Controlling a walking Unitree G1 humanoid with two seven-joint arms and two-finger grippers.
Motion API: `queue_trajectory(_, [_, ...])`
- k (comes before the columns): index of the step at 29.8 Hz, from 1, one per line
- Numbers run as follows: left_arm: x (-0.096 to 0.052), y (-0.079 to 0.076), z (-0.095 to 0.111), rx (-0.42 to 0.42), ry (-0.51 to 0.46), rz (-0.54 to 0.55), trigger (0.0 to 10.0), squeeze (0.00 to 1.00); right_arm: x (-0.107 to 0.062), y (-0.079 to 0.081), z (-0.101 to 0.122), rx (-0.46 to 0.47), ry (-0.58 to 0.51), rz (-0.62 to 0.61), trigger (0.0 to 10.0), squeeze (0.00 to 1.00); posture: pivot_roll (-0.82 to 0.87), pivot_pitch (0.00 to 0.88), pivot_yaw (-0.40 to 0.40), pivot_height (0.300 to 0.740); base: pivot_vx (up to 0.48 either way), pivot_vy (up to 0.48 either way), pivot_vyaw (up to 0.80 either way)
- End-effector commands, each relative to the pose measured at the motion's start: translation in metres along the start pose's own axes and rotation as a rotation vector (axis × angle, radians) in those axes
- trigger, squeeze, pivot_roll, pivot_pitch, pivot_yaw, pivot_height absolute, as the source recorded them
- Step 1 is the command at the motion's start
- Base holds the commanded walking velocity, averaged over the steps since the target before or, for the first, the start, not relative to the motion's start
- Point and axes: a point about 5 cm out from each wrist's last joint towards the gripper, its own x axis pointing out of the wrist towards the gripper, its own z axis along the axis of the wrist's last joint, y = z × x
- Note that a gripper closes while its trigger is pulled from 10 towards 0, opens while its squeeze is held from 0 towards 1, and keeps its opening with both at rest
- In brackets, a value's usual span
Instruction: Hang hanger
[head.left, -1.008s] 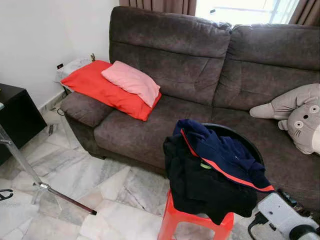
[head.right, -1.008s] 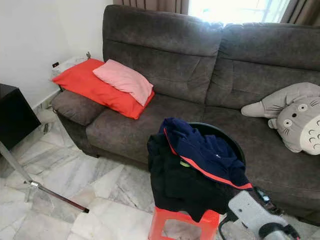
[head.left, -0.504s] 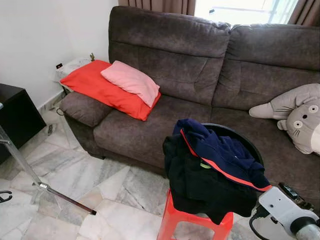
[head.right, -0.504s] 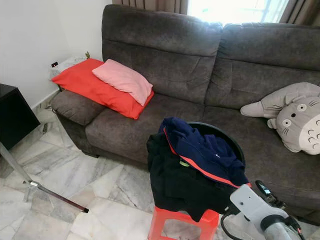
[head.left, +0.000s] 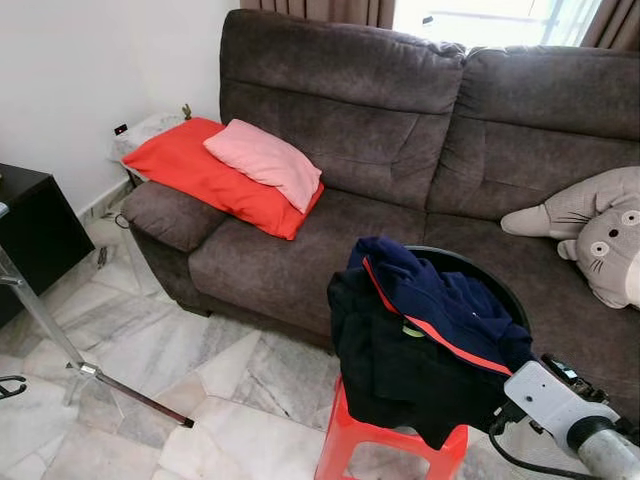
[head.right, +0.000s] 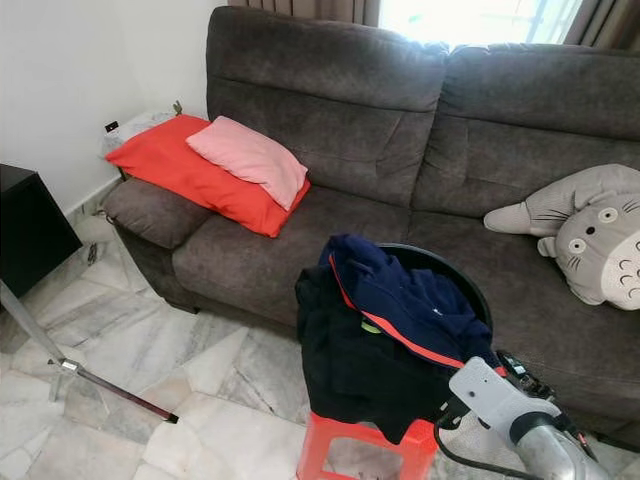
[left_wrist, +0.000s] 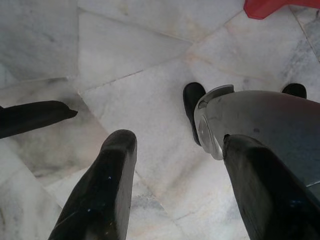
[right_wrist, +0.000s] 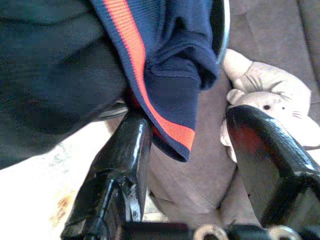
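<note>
A dark navy jacket with an orange-red stripe (head.left: 440, 315) lay heaped with a black garment (head.left: 400, 375) over a round black basket (head.left: 497, 280) that stood on a red plastic stool (head.left: 350, 440), just in front of the near edge of a dark brown fabric sofa (head.left: 400, 150). No hanger could be made out among the clothes.

The right claw (right_wrist: 187, 145) had its two black fingers (right_wrist: 127, 150) spread apart at the lower right edge of the heap, with the striped hem of the jacket hanging between them; one finger lay against the dark cloth, but the claw was not closed on anything. The silver right arm (head.left: 575, 420) reached in from the near right.

The left claw (left_wrist: 175, 170) hung low over the pale marble floor (head.left: 150, 350), fingers apart and holding nothing.

On the far left of the sofa a pink pillow (head.left: 265, 160) rested on top of a red cushion (head.left: 200, 175). A grey plush cat toy (head.left: 600, 235) sat on the right seat. A black cabinet (head.left: 35, 235) stood at the far left by the white wall, with a metal stand leg (head.left: 60, 345) slanting across the floor near it.
</note>
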Motion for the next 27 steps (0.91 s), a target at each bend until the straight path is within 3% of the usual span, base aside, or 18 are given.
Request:
queue_trajectory(1, [-0.001, 0.0, -0.005, 0.003, 0.02, 0.006, 10.0, 0.0, 0.001, -0.007, -0.003, -0.012, 0.023, -0.032, 10.0, 0.0, -0.09, 0.053, 0.012, 0.74, 0.0, 0.0, 0.0])
queue_trajectory(7, [0.0, 0.0, -0.004, 0.006, 0.019, 0.006, 10.0, 0.0, 0.004, -0.02, 0.002, 0.022, -0.009, -0.117, 10.0, 0.0, -0.09, 0.051, 0.013, 0.74, 0.0, 0.0, 0.0])
queue_trajectory(10, [0.0, 0.0, -0.004, 0.006, 0.017, 0.002, 10.0, 0.0, 0.008, -0.011, 0.01, 0.059, -0.051, -0.037, 10.0, 0.0, -0.09, 0.05, 0.013, 0.74, 0.0, 0.0, 0.0])
queue_trajectory(15, [0.0, 0.0, -0.003, 0.003, 0.016, 0.002, 10.0, 0.0, 0.01, -0.003, 0.009, 0.058, -0.019, 0.014, 10.0, 0.0, -0.09, 0.05, 0.012, 0.74, 0.0, 0.0, 0.0])
queue_trajectory(22, [0.0, -0.001, -0.004, 0.002, 0.016, 0.004, 10.0, 0.0, 0.015, -0.005, 0.012, 0.061, -0.02, 0.001, 10.0, 0.0, -0.09, 0.049, 0.012, 0.74, 0.0, 0.0, 0.0])
queue_trajectory(27, [0.0, -0.001, -0.004, 0.003, 0.016, 0.004, 10.0, 0.0, 0.017, -0.003, 0.013, 0.047, -0.017, 0.055, 10.0, 0.0, -0.09, 0.046, 0.013, 0.74, 0.0, 0.0, 0.0])
